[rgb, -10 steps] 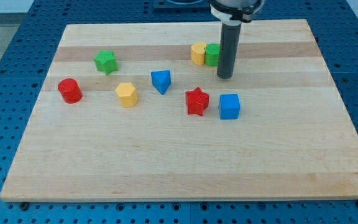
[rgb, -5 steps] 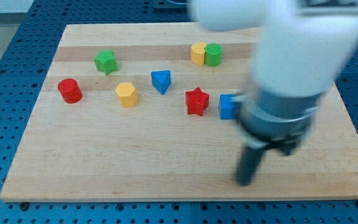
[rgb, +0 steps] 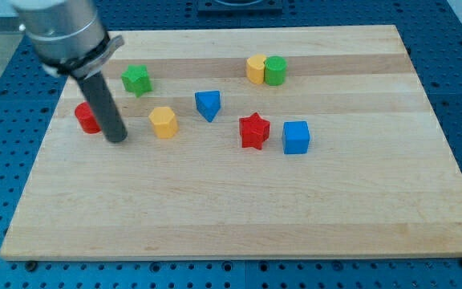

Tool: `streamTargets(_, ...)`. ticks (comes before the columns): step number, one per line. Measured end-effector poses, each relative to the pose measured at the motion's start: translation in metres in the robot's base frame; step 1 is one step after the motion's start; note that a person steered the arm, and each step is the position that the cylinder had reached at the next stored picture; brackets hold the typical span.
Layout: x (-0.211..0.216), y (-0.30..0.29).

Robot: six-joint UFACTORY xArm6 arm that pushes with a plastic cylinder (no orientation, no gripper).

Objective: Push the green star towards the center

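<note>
The green star (rgb: 136, 79) lies on the wooden board (rgb: 239, 217) at the view's upper left. My tip (rgb: 116, 139) rests on the board below the star, slightly to its left. It stands just right of the red cylinder (rgb: 85, 118), which the rod partly hides, and left of the yellow hexagonal block (rgb: 164, 122). The tip touches no block that I can make out.
A blue triangular block (rgb: 208, 104) sits near the middle. A red star (rgb: 254, 131) and a blue cube (rgb: 296, 137) lie right of it. A yellow block (rgb: 255, 69) and a green cylinder (rgb: 276, 71) stand together at the top.
The arm swept from the view's upper right, down across the lower right, and over to the left side. The tip now stands between the red cylinder and the yellow block. No block has moved.
</note>
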State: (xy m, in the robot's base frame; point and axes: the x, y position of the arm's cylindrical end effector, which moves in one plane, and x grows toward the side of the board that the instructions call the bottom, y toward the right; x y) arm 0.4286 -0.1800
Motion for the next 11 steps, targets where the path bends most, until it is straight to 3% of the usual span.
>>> streamTargets(1,-0.029,0.003)
streamTargets(2,-0.051,-0.038)
streamTargets(4,-0.108,-0.026)
streamTargets(5,-0.113,0.023)
streamTargets(6,-0.112,0.016)
streamTargets(7,-0.098,-0.029)
streamTargets(9,-0.087,0.054)
streamTargets(11,-0.087,0.077)
